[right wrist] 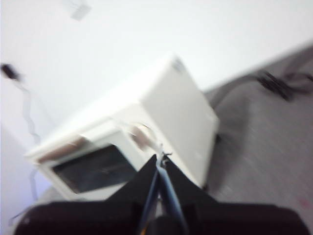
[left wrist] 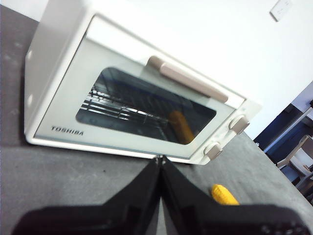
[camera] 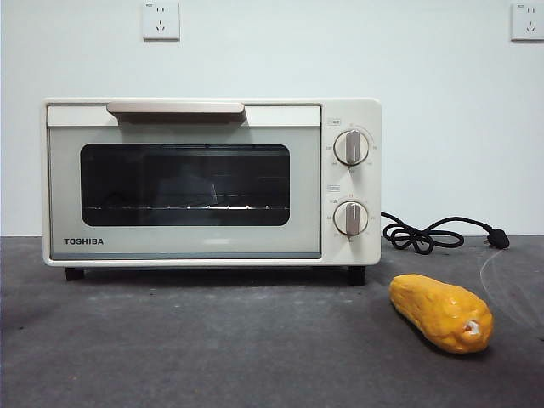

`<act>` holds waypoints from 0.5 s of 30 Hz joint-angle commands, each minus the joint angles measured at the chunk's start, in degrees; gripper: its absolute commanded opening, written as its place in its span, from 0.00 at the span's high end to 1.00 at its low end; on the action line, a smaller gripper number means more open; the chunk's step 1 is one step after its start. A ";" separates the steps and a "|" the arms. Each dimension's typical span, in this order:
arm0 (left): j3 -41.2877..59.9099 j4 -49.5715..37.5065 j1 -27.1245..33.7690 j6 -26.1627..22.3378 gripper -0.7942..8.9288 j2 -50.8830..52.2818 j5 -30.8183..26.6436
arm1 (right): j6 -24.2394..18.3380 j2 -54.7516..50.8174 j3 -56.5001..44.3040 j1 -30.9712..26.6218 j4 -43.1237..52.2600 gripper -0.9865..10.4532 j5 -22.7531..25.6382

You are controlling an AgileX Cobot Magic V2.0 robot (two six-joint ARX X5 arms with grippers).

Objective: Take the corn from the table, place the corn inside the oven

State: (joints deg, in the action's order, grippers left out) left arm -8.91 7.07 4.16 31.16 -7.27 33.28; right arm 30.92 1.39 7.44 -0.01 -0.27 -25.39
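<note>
With the TOSHIBA toaster oven door closed and the corn lying untouched on the table, both the left gripper and the right gripper hang pinched together, holding nothing, apparently awaiting a first move.

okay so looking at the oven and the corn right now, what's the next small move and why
Probably send the left gripper to the oven's bar handle to pull the door open. The oven is shut, so the corn, lying on the table off the knob-side front corner, cannot go in yet. Both the left and the right gripper are shut, empty and away from it.
</note>
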 commanded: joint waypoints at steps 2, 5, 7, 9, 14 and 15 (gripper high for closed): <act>-4.15 -0.63 -0.15 -1.86 0.92 -5.38 2.25 | 0.59 2.51 3.45 0.00 0.37 0.92 -3.15; -8.13 -0.20 -0.24 -3.48 0.92 -11.34 4.90 | -0.09 6.21 6.64 0.00 0.33 0.91 -6.43; -11.50 1.53 -0.72 -5.03 0.92 -15.89 6.43 | -2.21 9.64 9.01 0.00 0.17 0.91 -9.22; -14.95 4.46 -1.49 -7.67 0.92 -19.96 7.28 | -3.87 12.98 11.23 0.00 -0.44 0.91 -11.45; -26.43 15.23 -5.25 -17.46 0.92 -30.84 7.08 | -11.52 24.02 19.74 0.07 -8.63 0.91 -16.59; -28.85 17.31 -6.27 -19.21 0.92 -32.98 6.67 | -13.64 26.29 21.75 0.07 -11.19 0.91 -17.27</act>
State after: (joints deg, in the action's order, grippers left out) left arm -35.97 23.29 -1.41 17.63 -38.96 39.90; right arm 22.00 26.37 27.99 -0.01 -10.48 -42.13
